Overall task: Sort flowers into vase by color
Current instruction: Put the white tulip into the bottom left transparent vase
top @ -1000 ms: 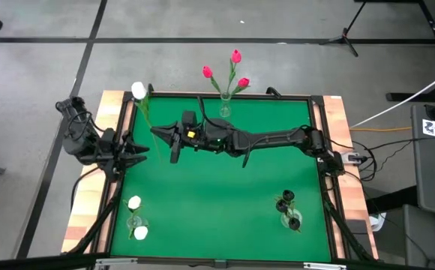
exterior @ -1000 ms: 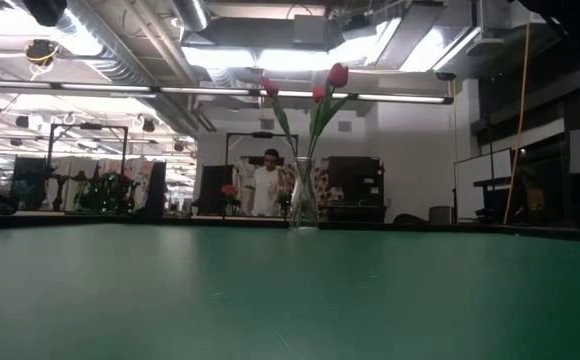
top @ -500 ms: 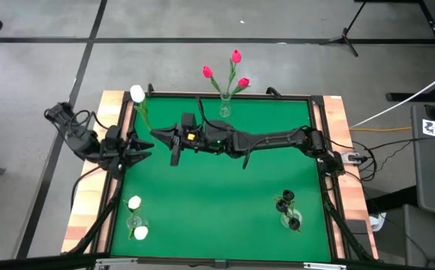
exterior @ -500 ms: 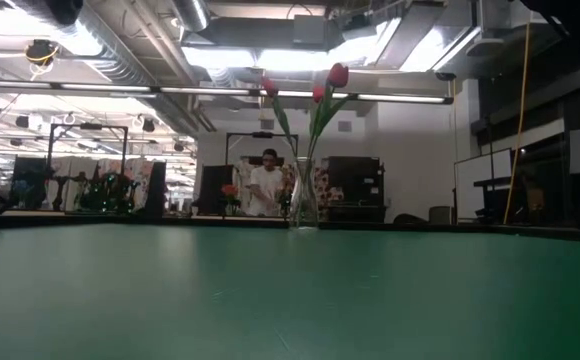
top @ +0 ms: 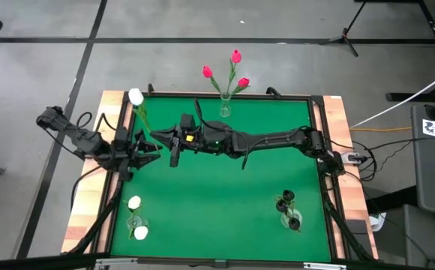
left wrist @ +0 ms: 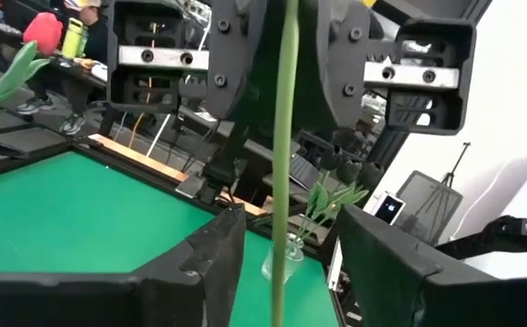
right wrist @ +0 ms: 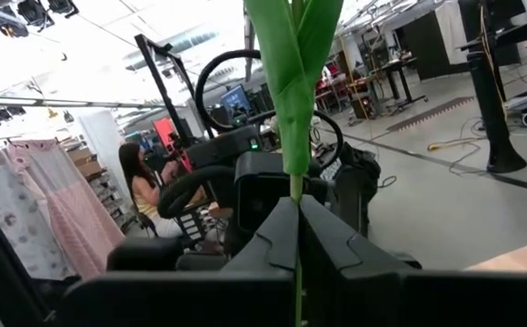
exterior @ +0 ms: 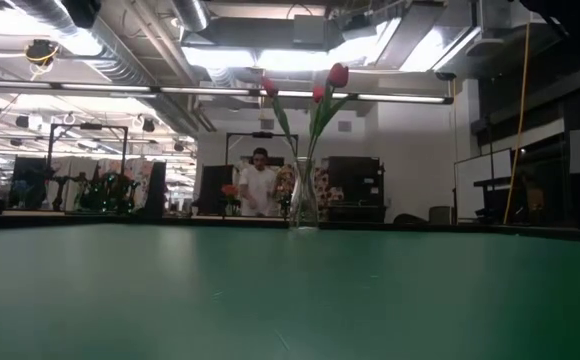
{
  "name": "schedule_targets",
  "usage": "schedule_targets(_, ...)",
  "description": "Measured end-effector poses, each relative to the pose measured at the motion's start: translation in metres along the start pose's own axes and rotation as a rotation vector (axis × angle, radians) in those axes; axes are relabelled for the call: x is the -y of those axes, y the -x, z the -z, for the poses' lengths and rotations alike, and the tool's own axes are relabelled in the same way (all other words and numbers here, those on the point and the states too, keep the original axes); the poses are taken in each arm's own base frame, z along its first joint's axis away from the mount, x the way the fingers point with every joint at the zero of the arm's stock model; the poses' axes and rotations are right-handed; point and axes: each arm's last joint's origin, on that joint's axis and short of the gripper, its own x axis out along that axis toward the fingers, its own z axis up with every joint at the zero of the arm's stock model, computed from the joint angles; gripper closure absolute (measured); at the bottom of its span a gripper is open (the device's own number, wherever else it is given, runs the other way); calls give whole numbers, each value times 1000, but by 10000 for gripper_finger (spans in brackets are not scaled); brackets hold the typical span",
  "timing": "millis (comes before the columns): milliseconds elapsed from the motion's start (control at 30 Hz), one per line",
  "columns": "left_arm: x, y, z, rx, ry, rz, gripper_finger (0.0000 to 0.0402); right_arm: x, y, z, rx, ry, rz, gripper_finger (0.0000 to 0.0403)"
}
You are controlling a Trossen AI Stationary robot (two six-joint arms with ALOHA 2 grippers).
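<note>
A white tulip (top: 136, 96) stands lifted over the table's far-left part, its thin green stem (left wrist: 283, 163) running down from the bloom. My right gripper (top: 160, 136) reaches across from the right and is shut on that stem. My left gripper (top: 148, 147) is open right beside it; its two fingers (left wrist: 216, 259) stand either side of the stem below the right gripper, not touching. A glass vase (top: 224, 110) at the far edge holds three pink-red tulips (exterior: 338, 75). Two white tulips (top: 134, 203) stand in a near-left vase, black ones (top: 287, 198) in a near-right vase. My right gripper pinches the white tulip's stem (right wrist: 294, 189) between its two shut fingers (right wrist: 268, 236), just under a green leaf (right wrist: 291, 64). It comes roughly level from the table's right, fingers across the stem. The tulip is lifted clear, near upright, bloom on top.
The green mat (top: 217, 195) is bare in its middle. A dark frame and wooden rim (top: 101, 187) border it. The three vases stand at the far edge, near-left and near-right corners. A person (exterior: 260, 180) stands far behind the table in the room.
My left gripper has moved toward the table's right, up to the held stem, its arm stretching out behind it. The right gripper has stayed almost in place, shut on the stem; the white bloom has shifted slightly.
</note>
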Motion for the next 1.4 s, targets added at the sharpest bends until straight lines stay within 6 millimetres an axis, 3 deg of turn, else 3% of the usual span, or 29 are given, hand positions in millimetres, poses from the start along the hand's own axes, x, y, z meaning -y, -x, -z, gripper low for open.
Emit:
schedule_targets(133, -1, -1, 0, -4, -2, 9, 266, 0, 0, 0, -1, 0, 0, 400)
schedule_targets(400, -2, -2, -3, 24, -49, -2, 391, 0, 0, 0, -4, 0, -11, 400)
schedule_targets(900, -2, 5, -2, -26, -83, 70, 398, -2, 0, 1, -24, 96, -59, 393)
schedule_targets(1167, -2, 26, -4, -89, 6, 224, 399, -6, 0, -7, 54, 107, -184, 302)
schedule_targets(1400, -6, 50, -11, -125, 48, 433, 400, -21, 8, -28, 242, 131, -455, 245)
